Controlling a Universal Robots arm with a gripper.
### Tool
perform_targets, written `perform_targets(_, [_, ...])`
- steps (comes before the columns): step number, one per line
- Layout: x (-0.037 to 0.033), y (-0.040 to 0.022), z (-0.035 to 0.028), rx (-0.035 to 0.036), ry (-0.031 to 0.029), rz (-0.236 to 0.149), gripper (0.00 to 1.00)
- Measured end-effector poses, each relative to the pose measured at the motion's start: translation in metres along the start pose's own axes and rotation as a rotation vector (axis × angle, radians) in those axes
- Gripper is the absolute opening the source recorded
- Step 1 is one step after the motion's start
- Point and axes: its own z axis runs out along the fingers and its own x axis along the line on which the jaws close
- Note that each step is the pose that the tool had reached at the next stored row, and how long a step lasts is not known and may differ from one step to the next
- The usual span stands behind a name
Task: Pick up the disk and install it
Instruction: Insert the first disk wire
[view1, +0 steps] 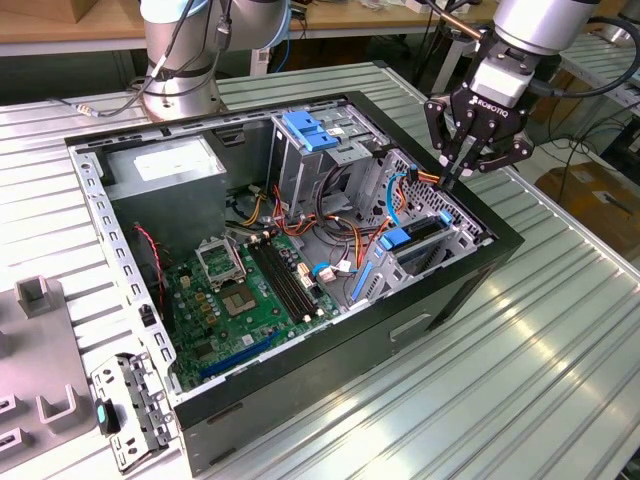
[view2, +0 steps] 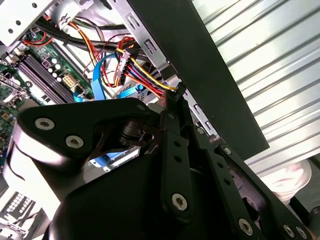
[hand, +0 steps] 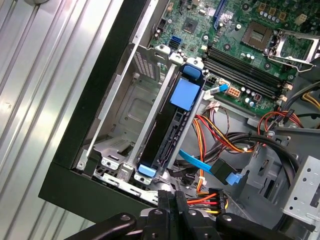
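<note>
The disk (view1: 420, 236) stands on edge in a slot of the metal drive cage (view1: 452, 222), at the side of the open computer case (view1: 330, 345) on the exterior view's right. In the first wrist view the disk (hand: 170, 135) shows as a dark slab between blue side rails with a blue tab (hand: 186, 92) at one end; its label is hidden. My gripper (view1: 452, 176) hangs just above the far end of that cage, apart from the disk, its fingers (hand: 169, 200) pressed together on a cable. In the second wrist view the gripper (view2: 176, 102) sits by the case wall, close to a bundle of coloured cables (view2: 131, 67).
A grey power supply box with a white sticker (view1: 165, 165) fills the case's far corner. A tall cage with a blue handle (view1: 305, 130) stands mid-case, beside the green motherboard (view1: 250, 290) and loose cables (view1: 335, 225). Grey fixtures (view1: 40, 340) lie on the ribbed table at the exterior view's left.
</note>
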Motion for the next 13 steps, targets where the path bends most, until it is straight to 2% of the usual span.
perform_targets(9, [0.0000,0.0001,0.0000,-0.0002,0.0000,0.004,0.16])
perform_targets(11, [-0.0001,0.0002,0.0000,-0.0005,-0.0002,0.018,0.16])
perform_targets(13, [-0.0001,0.0003,0.0000,-0.0012,-0.0004,0.048,0.16])
